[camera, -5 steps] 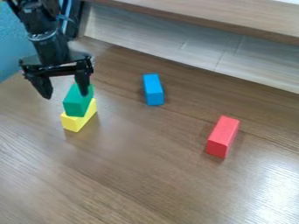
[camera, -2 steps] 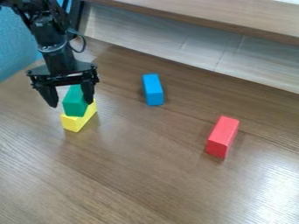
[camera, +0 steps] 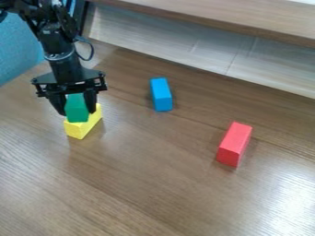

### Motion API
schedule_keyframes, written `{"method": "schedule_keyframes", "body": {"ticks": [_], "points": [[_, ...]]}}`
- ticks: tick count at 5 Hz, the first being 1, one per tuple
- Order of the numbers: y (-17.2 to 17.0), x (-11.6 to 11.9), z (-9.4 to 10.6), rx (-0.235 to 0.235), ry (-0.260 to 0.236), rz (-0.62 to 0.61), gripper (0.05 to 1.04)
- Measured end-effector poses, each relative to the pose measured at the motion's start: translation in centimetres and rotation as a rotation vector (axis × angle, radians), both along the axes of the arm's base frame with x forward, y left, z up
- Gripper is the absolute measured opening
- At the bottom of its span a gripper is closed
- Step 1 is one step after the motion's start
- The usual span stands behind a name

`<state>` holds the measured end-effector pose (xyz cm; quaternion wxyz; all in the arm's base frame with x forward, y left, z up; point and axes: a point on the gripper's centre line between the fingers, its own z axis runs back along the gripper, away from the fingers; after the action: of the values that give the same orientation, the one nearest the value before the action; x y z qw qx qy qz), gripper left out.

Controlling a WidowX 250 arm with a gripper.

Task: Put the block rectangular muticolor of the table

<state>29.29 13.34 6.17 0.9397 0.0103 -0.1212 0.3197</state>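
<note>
The black pincer [camera: 75, 110] pinches the green rectangular block [camera: 76, 109] atop the yellow rectangular block [camera: 82, 128] on the brown wood-grained desk [camera: 141, 184]. Off to its side lie the blue rectangular block [camera: 161, 94] and, farther away, the red rectangular block [camera: 234, 144].

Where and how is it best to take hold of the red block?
Probably from above, at mid-length, pinching its two long sides: the red block lies flat on the table, and it is much narrower across than it is long.
</note>
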Motion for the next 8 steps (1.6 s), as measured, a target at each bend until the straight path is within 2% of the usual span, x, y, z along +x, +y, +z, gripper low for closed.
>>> {"method": "schedule_keyframes", "body": {"ticks": [1,3,4,5,6,7,8], "points": [[0.0,0.0,0.0,0.001,0.002,-0.001,0.592],[-0.3,-0.3,-0.2,-0.006,0.008,0.001,0.592],[-1.9,-0.7,0.2,-0.024,0.008,-0.033,0.592],[-4.6,-0.1,0.7,-0.027,0.001,-0.100,0.592],[-8.7,0.9,0.7,-0.039,0.003,-0.203,0.592],[-12.2,1.6,-1.1,-0.065,0.040,-0.302,0.592],[-14.8,1.9,-2.0,-0.073,0.049,-0.383,0.592]]}}
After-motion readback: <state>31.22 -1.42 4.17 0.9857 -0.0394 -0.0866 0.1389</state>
